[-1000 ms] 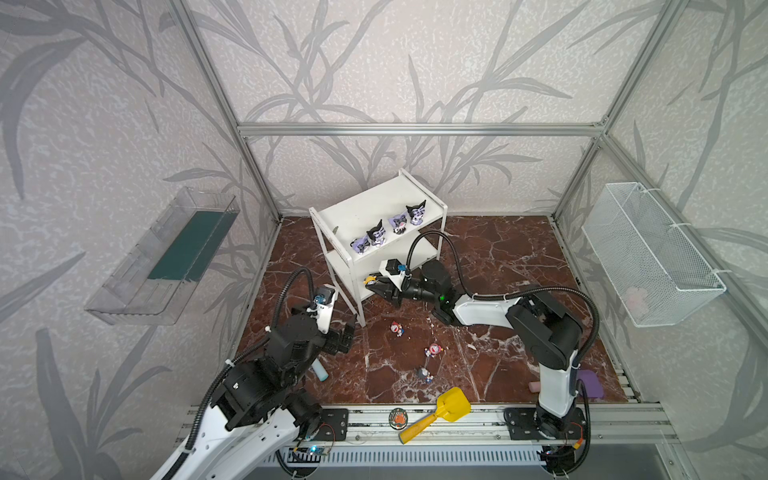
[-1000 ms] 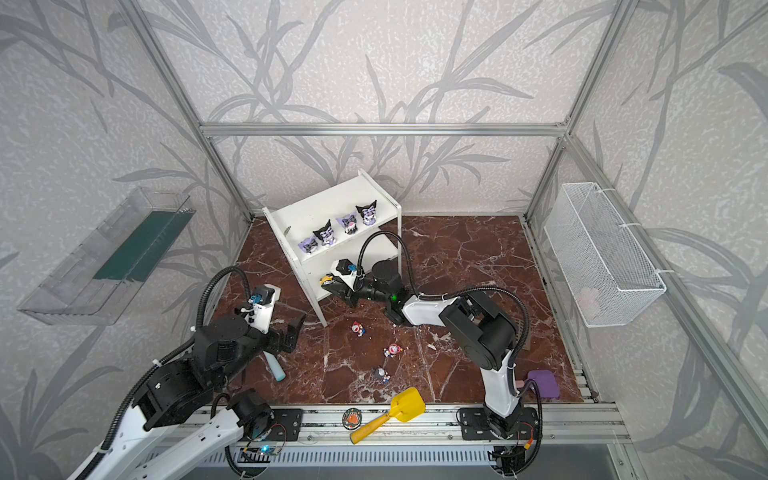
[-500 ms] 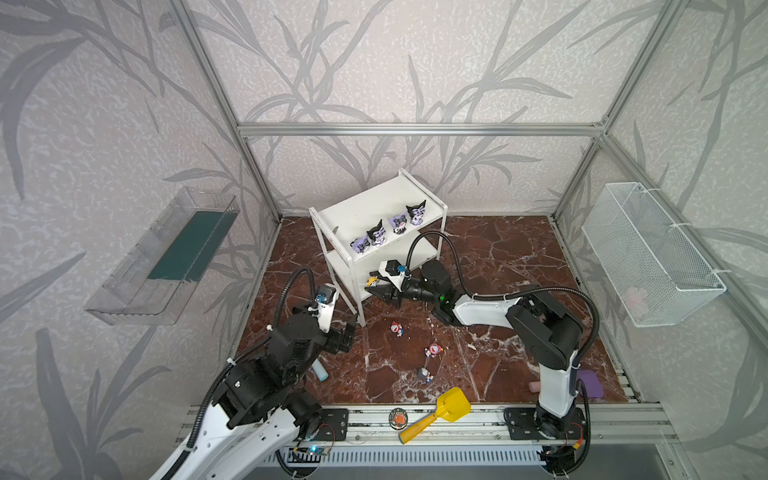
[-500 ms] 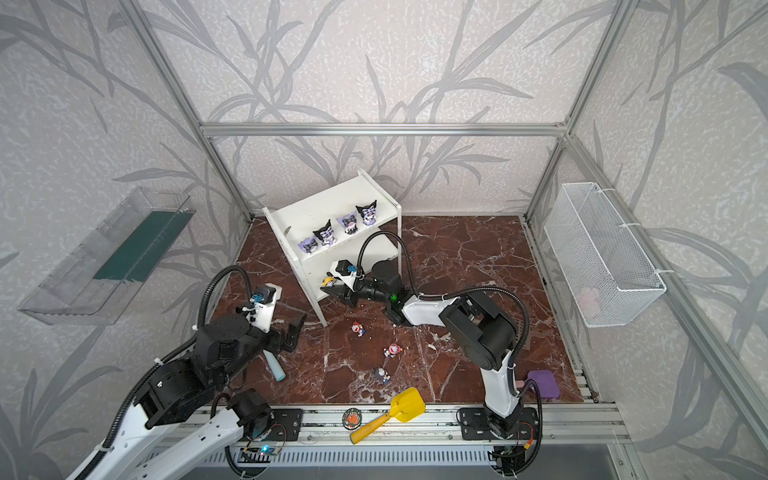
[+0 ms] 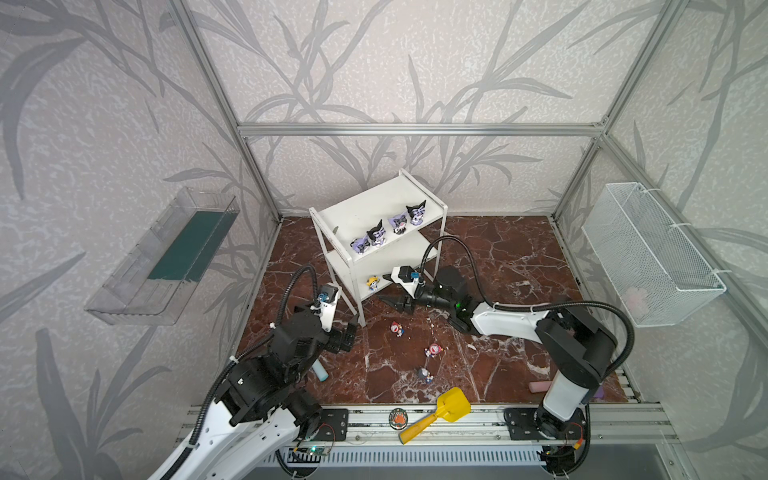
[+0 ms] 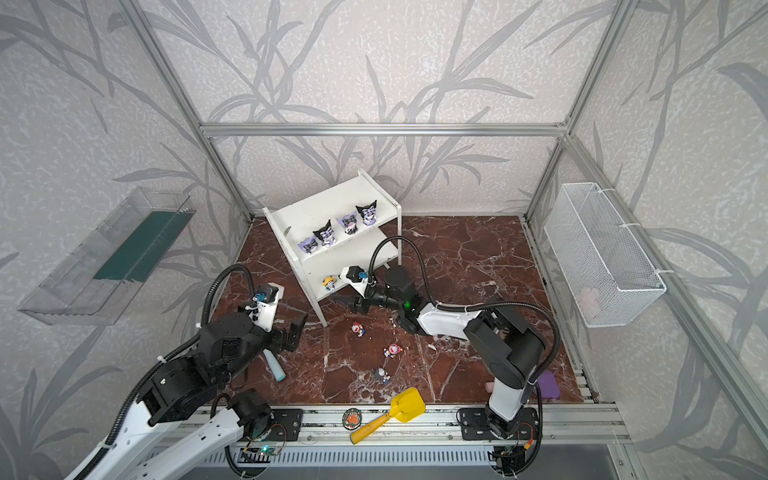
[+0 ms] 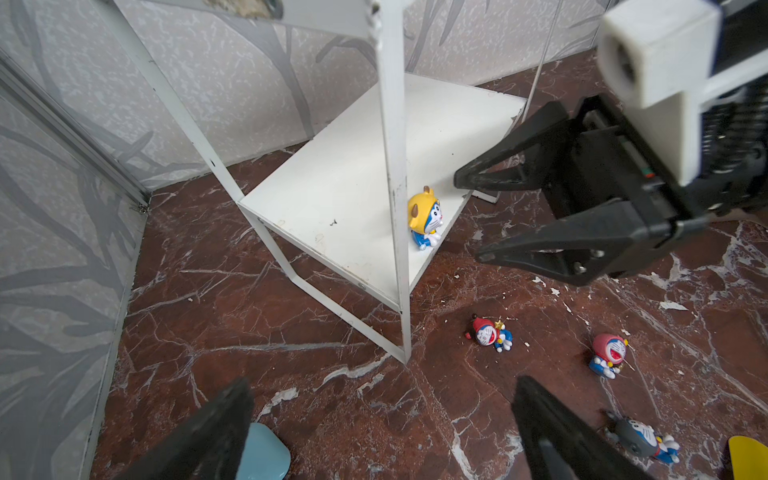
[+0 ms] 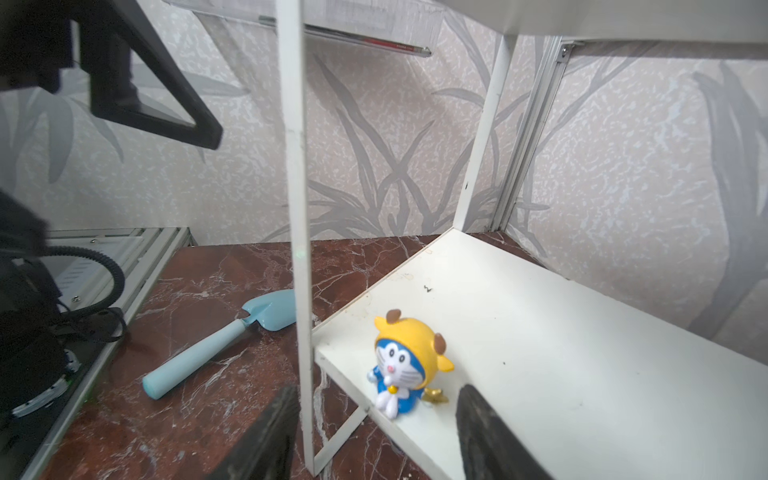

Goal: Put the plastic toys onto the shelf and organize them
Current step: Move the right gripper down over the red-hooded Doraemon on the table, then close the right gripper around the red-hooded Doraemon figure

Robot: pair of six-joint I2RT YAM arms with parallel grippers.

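Right wrist view: right hand [image 8: 377, 394] released, yellow-headed toy [image 8: 405, 365] standing on the shelf [image 8: 582, 353]; next probably means fetching the red-headed toy [image 5: 397, 329] on the floor.

Both top views are looking down from high at the front, taking in the whole floor [image 5: 498, 257] and the shelf [image 5: 374, 208]. The two wrist cameras are looking from low and close, from different sides, sharing the yellow-headed toy [image 7: 424, 216] on the lower board.
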